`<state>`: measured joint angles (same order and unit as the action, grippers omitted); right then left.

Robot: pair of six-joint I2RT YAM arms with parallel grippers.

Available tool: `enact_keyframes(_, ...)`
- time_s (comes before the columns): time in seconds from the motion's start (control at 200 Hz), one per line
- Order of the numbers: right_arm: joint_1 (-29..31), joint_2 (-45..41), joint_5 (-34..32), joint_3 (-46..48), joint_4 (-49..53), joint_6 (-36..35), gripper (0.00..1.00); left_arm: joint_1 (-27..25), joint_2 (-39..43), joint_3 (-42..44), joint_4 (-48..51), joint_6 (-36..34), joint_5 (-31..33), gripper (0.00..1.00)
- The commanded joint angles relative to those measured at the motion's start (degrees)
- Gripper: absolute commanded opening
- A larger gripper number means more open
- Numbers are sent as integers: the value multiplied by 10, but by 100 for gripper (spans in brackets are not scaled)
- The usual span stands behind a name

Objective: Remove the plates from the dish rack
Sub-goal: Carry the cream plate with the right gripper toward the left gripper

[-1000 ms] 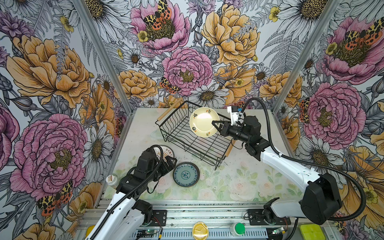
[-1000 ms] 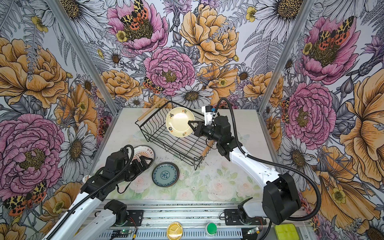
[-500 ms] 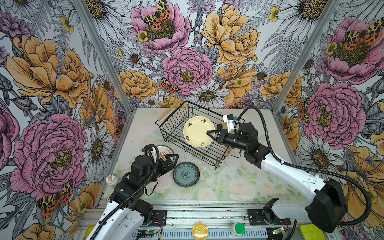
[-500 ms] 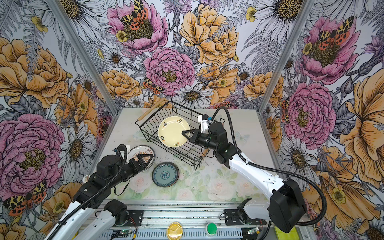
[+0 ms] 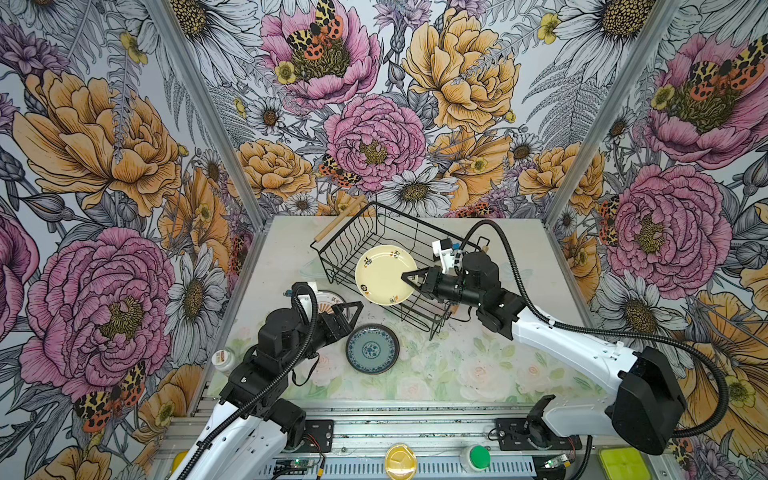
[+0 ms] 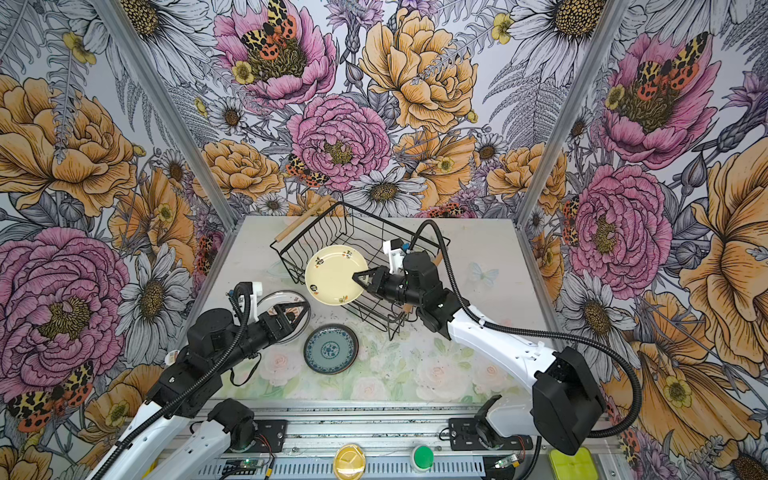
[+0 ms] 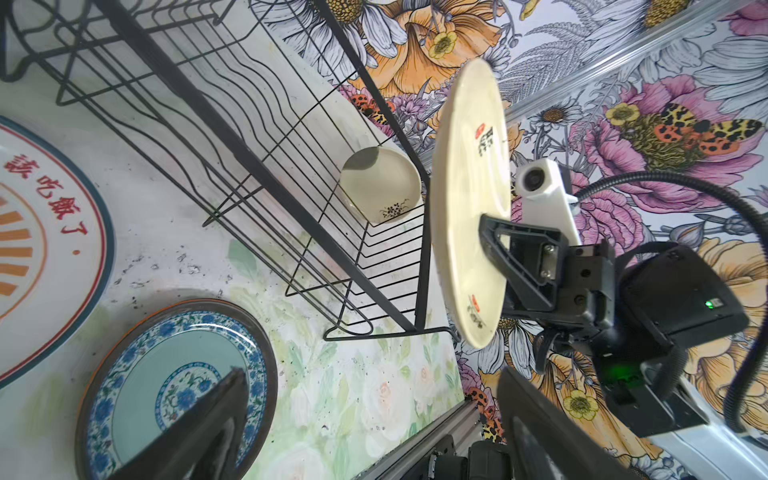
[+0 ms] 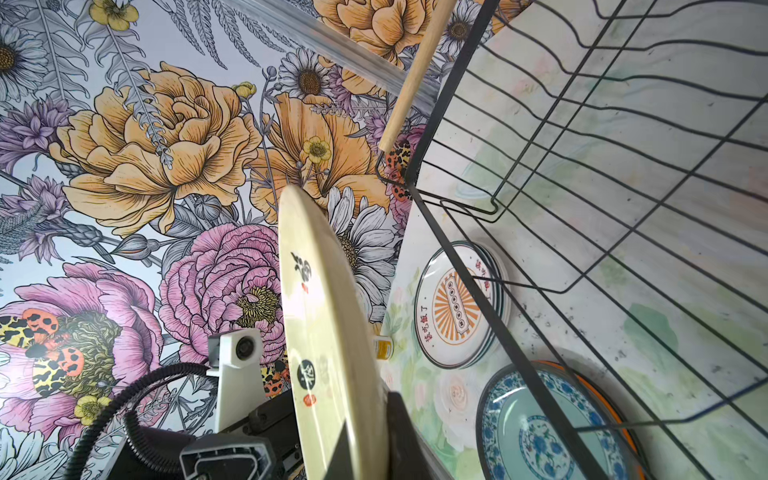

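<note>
The dish rack [image 5: 376, 232] is a rectangular basket of thin black wire with wavy slot wires along its floor. Its long axis runs diagonally across the pale flower-printed desk [image 5: 457, 365] from far left to near right, and a round, light wooden rod handle [image 5: 338, 222] sits at the far-left end. One glossy cream plate [image 5: 384, 274], round and shallow with small dark and red motifs around the rim, hangs over the near part of the rack. It faces the top cameras and is edge-on to both wrist cameras. The right gripper [image 5: 405, 277] has its black fingers clamped on the plate's right rim. Two piles lie flat on the desk in front of the rack. One is topped by a white plate [image 8: 455, 316] with an orange sunburst and red characters; more rims show beneath, too close to count. The other is a blue-patterned plate [image 5: 372, 349] resting on an orange-rimmed one. The left gripper [image 5: 353, 316] hovers between the piles, its fingers spread wide and holding nothing.
</note>
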<state>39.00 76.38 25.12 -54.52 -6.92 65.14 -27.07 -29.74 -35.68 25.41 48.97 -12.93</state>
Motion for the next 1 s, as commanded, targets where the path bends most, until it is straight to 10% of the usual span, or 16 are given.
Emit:
enact_keyframes(0.0, 11, 2, -10, -4, -16, 6, 0, -5, -11, 0, -51, -19, -20, 91)
enact_keyframes(0.991, 54, 9, -7, -15, 7, -13, 0, -5, -87, -18, -108, -16, -7, 32)
